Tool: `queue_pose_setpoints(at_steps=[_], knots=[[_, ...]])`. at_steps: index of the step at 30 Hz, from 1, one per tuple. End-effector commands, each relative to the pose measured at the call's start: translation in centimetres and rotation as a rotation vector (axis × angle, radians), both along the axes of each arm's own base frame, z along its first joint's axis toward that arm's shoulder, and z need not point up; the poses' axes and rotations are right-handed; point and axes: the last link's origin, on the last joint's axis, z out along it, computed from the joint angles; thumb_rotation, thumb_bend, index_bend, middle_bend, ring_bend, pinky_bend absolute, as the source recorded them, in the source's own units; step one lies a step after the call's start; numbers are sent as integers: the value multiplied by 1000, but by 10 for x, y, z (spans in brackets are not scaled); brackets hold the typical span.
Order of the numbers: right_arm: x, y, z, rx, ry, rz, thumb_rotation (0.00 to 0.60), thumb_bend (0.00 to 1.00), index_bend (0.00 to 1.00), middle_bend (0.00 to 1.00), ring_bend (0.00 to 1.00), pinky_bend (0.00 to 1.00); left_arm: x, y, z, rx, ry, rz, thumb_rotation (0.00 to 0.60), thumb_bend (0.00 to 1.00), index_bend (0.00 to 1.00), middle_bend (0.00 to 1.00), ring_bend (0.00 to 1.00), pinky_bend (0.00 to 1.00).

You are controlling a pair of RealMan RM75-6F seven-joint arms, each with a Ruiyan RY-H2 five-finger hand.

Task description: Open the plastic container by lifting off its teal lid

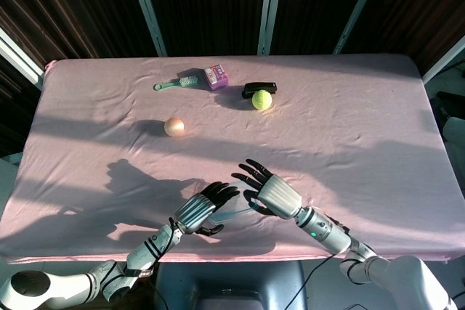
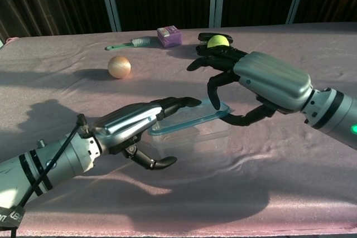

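Observation:
A clear plastic container [image 2: 195,136] stands near the table's front edge between my two hands. Its teal lid [image 2: 187,120] is tilted, its right side raised off the rim. My right hand [image 2: 268,82] pinches the lid's right edge, a finger on top and the thumb underneath. My left hand [image 2: 131,124] holds the container's left end, with its fingers lying across the lid's left side and its thumb curled at the near wall. In the head view the lid [image 1: 236,212] shows only faintly between the left hand [image 1: 197,210] and the right hand [image 1: 272,192].
On the pink cloth [image 1: 378,128] farther back lie a peach ball [image 1: 174,127], a teal brush [image 1: 178,83], a purple box [image 1: 216,77], and a tennis ball [image 1: 262,99] in front of a black object [image 1: 259,88]. The table's front edge runs nearer to me than my wrists.

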Motion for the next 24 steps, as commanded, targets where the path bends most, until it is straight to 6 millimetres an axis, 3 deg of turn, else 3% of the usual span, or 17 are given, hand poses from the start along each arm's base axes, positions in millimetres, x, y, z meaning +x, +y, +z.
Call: queue_pose_setpoints(at_steps=[1, 13, 24], knots=[[-1, 0, -1, 4, 9, -4, 600, 478, 714, 265, 79, 91, -1, 1, 0, 3, 2, 0, 600, 346, 0, 63, 25, 117], [-4, -1, 5, -10, 6, -15, 600, 689, 783, 301, 105, 104, 0, 1, 3, 18, -30, -26, 600, 346, 0, 17, 0, 59], [-9, -6, 21, -46, 6, -16, 600, 702, 785, 302, 105, 105, -3, 7, 13, 28, -93, -48, 600, 346, 0, 0, 0, 0]])
